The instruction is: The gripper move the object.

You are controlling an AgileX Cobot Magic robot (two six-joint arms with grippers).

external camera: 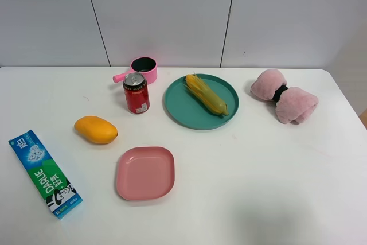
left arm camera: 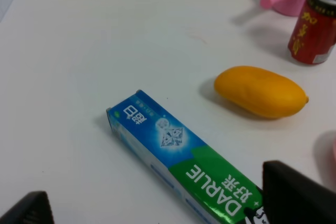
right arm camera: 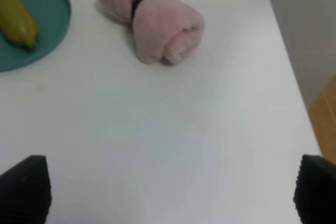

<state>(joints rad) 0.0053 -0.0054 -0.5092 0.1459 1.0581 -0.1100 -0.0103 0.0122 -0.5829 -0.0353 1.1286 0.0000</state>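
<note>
Resting on white table (external camera: 258, 176) before grey panelled wall: mango (external camera: 96, 129) | left gripper (left arm camera: 157, 205) spread wide (above toothpaste box (left arm camera: 184, 163)) | right gripper (right arm camera: 168, 190) wide, holding nothing

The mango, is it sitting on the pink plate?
No, the mango lies on the bare white table, apart from the empty pink plate.

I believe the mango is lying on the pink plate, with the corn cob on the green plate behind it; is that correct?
Not quite: the mango lies on the bare table, left of the empty pink plate, as the exterior high view shows. The corn cob is indeed on the green plate.
</note>
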